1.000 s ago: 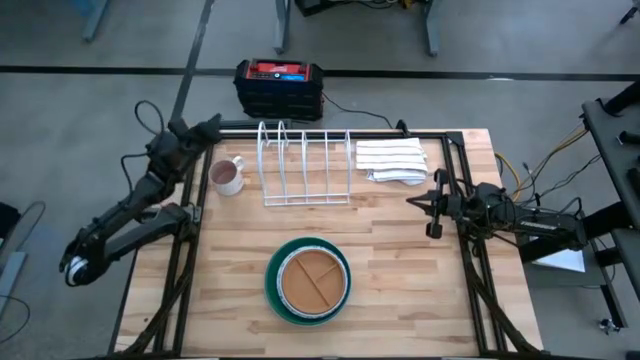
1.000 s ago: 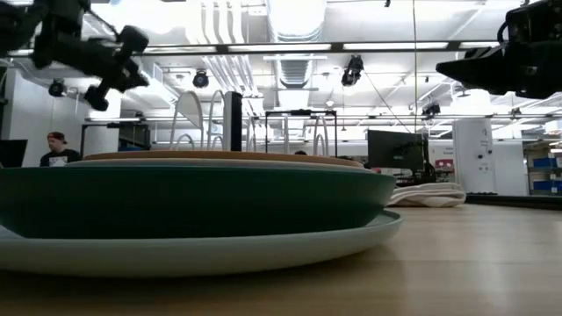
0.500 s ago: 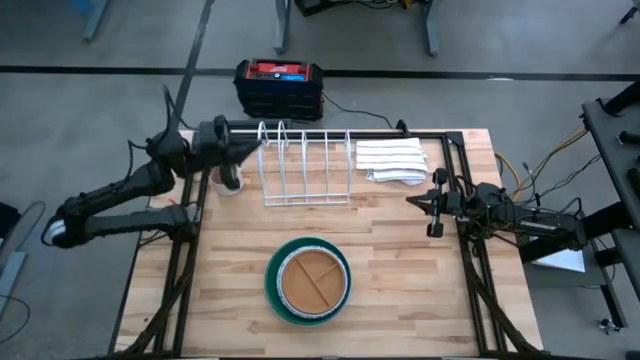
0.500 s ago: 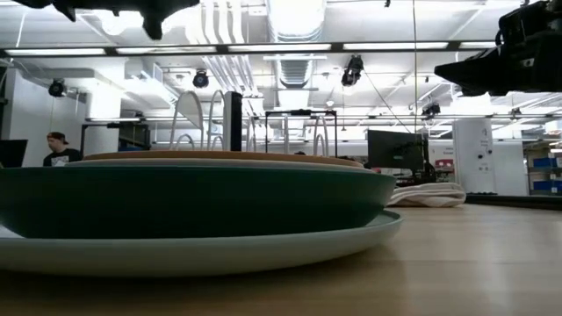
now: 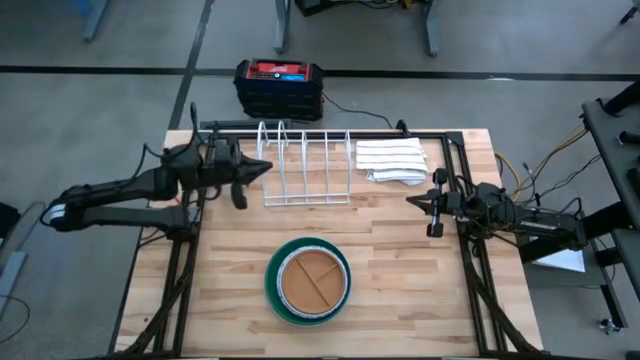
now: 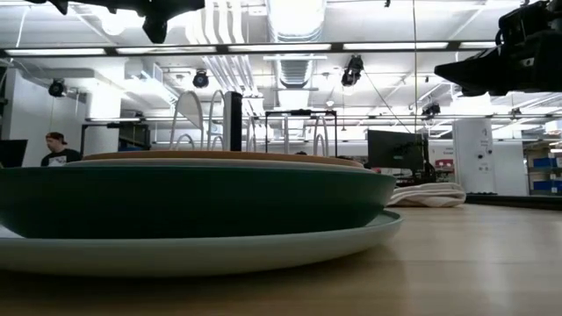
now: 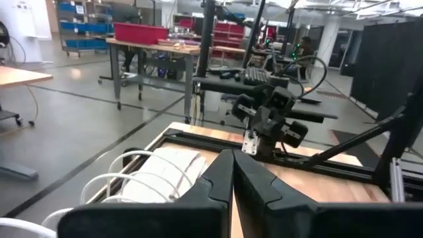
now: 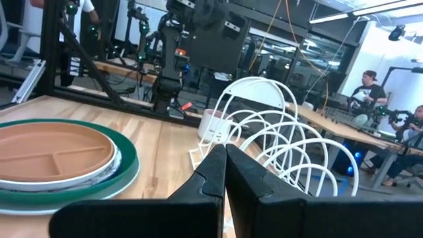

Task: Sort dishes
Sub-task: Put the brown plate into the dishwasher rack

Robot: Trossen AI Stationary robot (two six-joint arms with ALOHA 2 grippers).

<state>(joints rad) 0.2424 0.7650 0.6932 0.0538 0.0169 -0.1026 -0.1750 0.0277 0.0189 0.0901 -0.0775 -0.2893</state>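
Observation:
The dishes stand in one stack (image 5: 308, 281) on the table's near middle: a small brown divided plate (image 8: 49, 151) on top, a white rim under it, a dark green dish (image 6: 193, 200), and a pale mint plate (image 6: 263, 248) at the bottom, resting on the wood. My left gripper (image 5: 264, 168) is shut and empty. It points level toward the table's right, above the left end of the white wire rack (image 5: 305, 165). My right gripper (image 5: 409, 200), also shut and empty, hovers level at the right side, pointing left.
A folded white striped cloth (image 5: 392, 160) lies at the far right, beside the rack. A small mug (image 8: 213, 124) stands by the rack's left end, under my left arm. A black and red box (image 5: 279, 86) sits on the floor beyond the far edge. People sit in the room behind.
My left gripper has swung from the table's far left corner toward the right, risen a little and rolled. It now hangs over the mug, next to the rack's left end, and has stayed shut. The dishes have kept still.

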